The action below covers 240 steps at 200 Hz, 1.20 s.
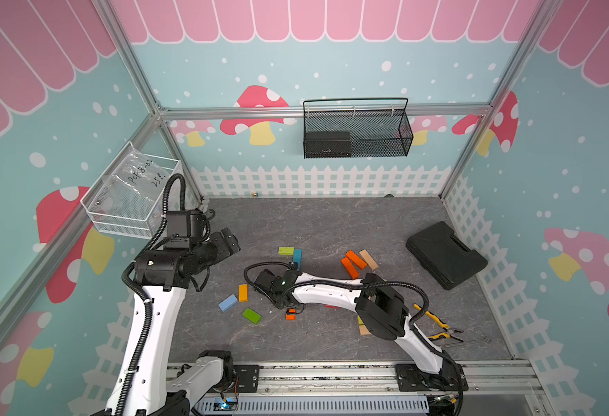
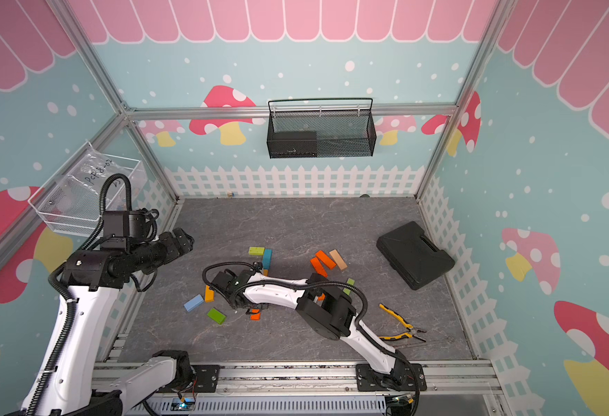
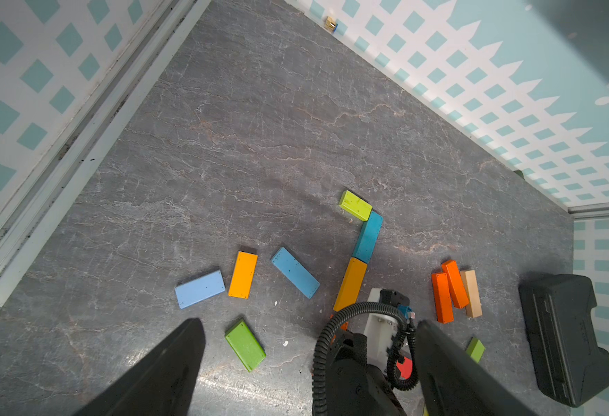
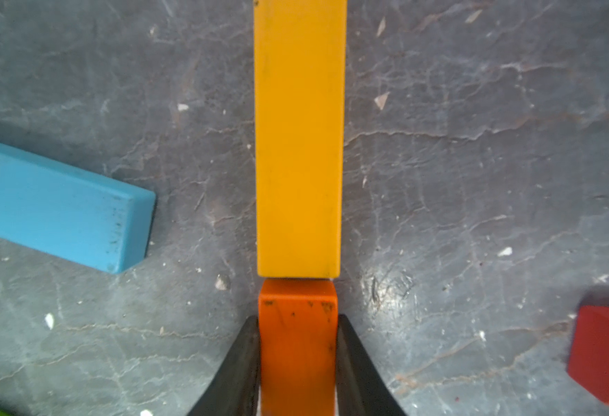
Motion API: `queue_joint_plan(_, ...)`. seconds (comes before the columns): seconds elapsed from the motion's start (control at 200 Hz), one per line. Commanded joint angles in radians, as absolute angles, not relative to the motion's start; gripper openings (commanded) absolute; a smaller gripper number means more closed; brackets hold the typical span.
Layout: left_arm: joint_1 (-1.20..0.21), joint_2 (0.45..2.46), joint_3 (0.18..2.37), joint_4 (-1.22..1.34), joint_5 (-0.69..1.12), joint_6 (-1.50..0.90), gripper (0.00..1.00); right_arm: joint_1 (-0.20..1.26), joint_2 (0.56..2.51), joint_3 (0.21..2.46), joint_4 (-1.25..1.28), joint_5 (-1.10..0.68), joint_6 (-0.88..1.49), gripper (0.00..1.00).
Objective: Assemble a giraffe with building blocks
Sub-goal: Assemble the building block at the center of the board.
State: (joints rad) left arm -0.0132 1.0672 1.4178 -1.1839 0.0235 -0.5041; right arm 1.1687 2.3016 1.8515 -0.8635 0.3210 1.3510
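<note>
gripping orange block (image 4: 297, 345) abutting yellow block (image 4: 298, 144)

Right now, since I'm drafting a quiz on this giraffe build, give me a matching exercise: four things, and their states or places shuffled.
1 dark orange wooden block
2 amber-yellow wooden block
3 black plastic case
4 left gripper

A open, holding nothing
B closed, lying apart from the blocks
C clamped by the right gripper
D flat, end to end with the dark orange wooden block

Pairs: 1-C, 2-D, 3-B, 4-A
</note>
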Motion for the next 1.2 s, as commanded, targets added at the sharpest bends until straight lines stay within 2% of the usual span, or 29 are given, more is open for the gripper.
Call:
queue_joint_plan(0.0, -0.006, 1.049, 1.408, -1.180, 0.033, -0.488, 0.94, 1.165, 2.322, 1.847, -0.873, 0.328, 1.356, 0.32)
queue_joint_plan(0.76, 0.003, 1.037, 1.411, -1.189, 0.042, -0.482, 0.94, 1.147, 2.326, 1.861, -0.876, 0.345, 1.360, 0.35)
queue_joint_plan(0.906, 0.006, 1.037, 1.410, -1.189, 0.041, -0.482, 0.94, 1.147, 2.325, 1.866, -0.876, 0.341, 1.350, 0.43)
queue_joint_plan(1.196, 0.008, 1.040, 1.414, -1.189, 0.045, -0.482, 0.94, 1.152, 2.268, 1.895, -0.895, 0.354, 1.282, 0.68)
